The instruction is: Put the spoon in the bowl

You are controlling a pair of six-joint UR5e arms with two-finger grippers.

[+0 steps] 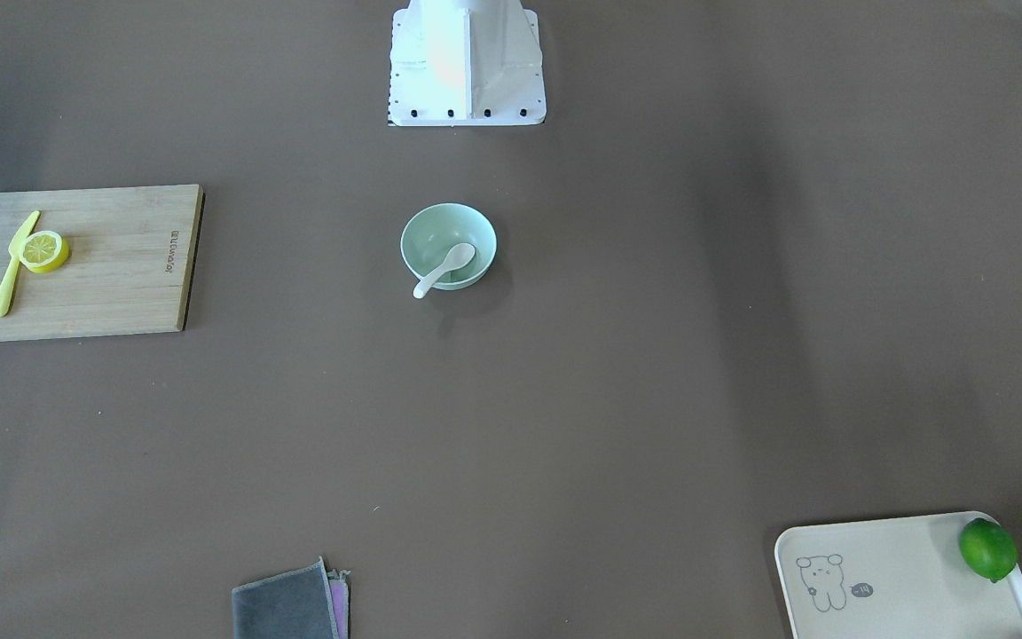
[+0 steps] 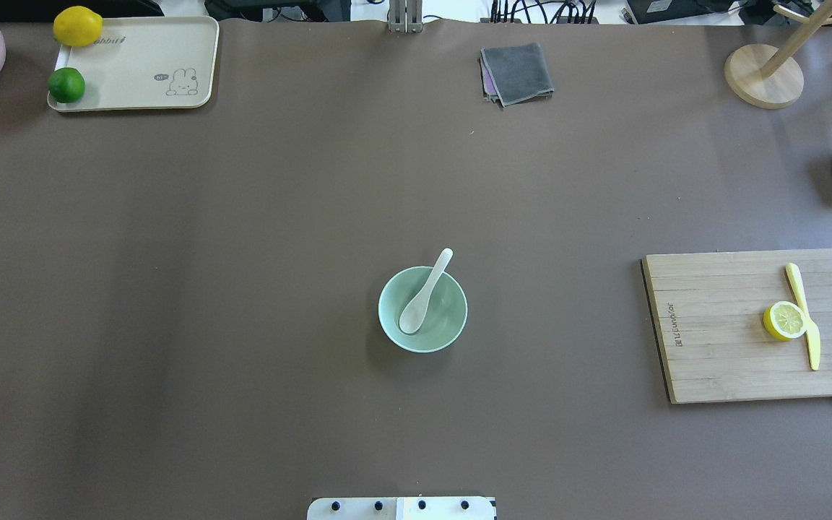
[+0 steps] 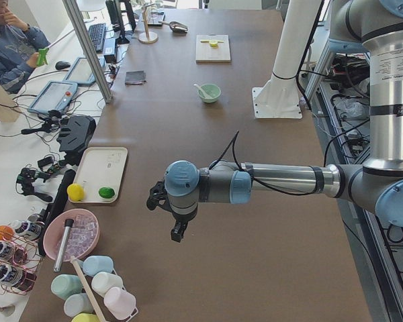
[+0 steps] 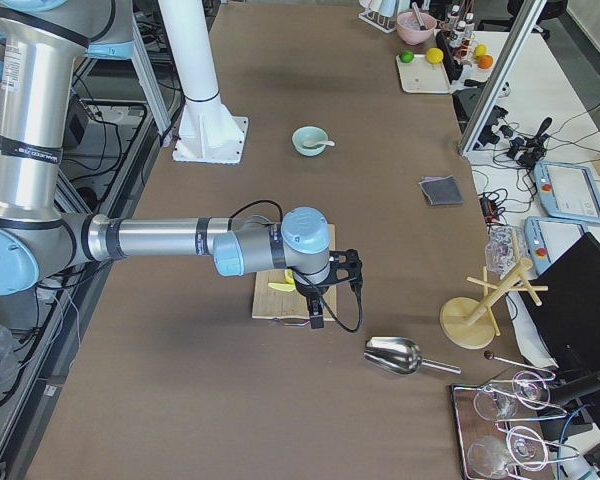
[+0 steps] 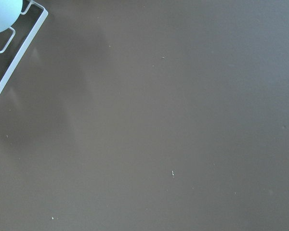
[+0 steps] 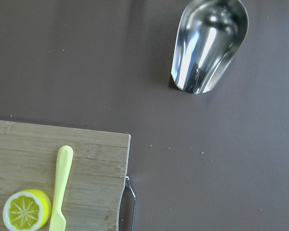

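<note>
Evidently the job looks done: the spoon (image 2: 423,292) lies in the bowl (image 2: 455,334), its deep scoop down on the bowl's floor and its short handle propped on the rim, poking out over the side away from the robot. That lean makes sense, since the spoon is about as long as the bowl is wide and cannot lie flat inside. The bowl stands alone at mid-table, straight out from the robot's base. Both arms are parked out wide, well apart from the bowl, which I take as clearing the work area. The left gripper (image 3: 176,233) hangs over bare table near its own end, and the right gripper (image 4: 315,318) hovers by the cutting board (image 2: 719,339) with its lemon half (image 2: 784,321) and yellow knife (image 2: 804,318), near a metal scoop (image 6: 209,45). Neither holds anything that shows, but only the side views catch them, so I cannot tell whether their jaws stand apart or together.
</note>
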